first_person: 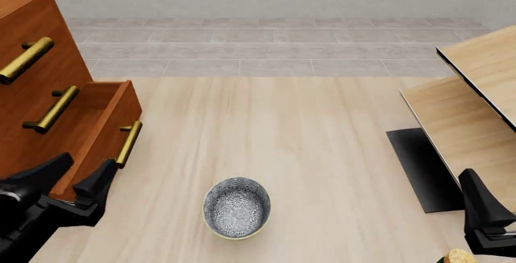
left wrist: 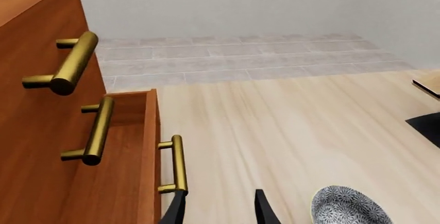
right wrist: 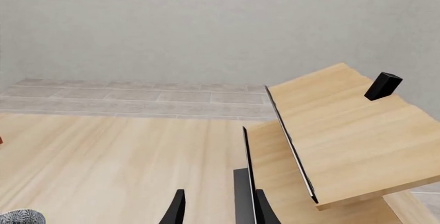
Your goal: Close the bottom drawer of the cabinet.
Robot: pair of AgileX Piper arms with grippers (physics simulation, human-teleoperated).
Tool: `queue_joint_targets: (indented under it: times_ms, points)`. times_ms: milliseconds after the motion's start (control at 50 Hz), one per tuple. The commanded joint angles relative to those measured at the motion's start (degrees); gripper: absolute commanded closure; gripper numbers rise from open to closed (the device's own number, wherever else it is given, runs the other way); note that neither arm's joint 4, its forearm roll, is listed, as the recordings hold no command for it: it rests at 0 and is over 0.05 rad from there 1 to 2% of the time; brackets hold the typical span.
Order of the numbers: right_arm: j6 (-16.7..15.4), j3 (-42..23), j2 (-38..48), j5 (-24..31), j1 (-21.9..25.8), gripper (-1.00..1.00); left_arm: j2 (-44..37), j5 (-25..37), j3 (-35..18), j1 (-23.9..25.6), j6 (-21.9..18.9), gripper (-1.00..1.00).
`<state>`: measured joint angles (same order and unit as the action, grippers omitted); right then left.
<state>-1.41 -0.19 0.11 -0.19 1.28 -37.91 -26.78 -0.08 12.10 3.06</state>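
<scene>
Bottom drawer [first_person: 96, 124] at frame left sticks out of cabinet [first_person: 32, 63]; my left fingers [first_person: 95, 182] wide, empty, near its handle [first_person: 128, 144]. Push not done.

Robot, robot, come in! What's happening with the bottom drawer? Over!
Left tool open, empty, near the brass handle. Right tool open, idle. Bottom drawer sticks out of the cabinet. Bowl clear of it.
</scene>
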Motion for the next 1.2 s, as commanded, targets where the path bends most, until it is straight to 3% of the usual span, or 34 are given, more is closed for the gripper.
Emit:
queue_joint_targets:
  times_ms: [20, 120, 220, 260, 720, 1200]
  points:
    - [-0.2, 0.0, 0.0, 0.0, 0.2, -1.0, -18.2, -13.5, 0.0, 5.0, 2.6, -1.0]
    - [-0.4, 0.0, 0.0, 0.0, 0.2, -1.0, -26.6, -20.5, 0.1, 6.5, 2.7, -1.0]
    - [-0.4, -0.1, 0.0, 0.1, 0.2, -1.0, -28.8, -22.5, 0.1, 7.2, 2.8, -1.0]
    - [-0.6, 0.0, 0.0, 0.0, 0.3, -1.0, -34.0, -27.3, 0.0, 7.6, 2.9, -1.0]
    - [-0.8, 0.1, 0.0, -0.1, 0.6, -1.0, -54.9, -41.7, -2.6, 5.3, 4.4, -1.0]
    - [-0.8, 0.1, -0.1, -0.1, 0.6, -1.0, -63.9, -43.0, -7.5, 1.0, 1.7, -1.0]
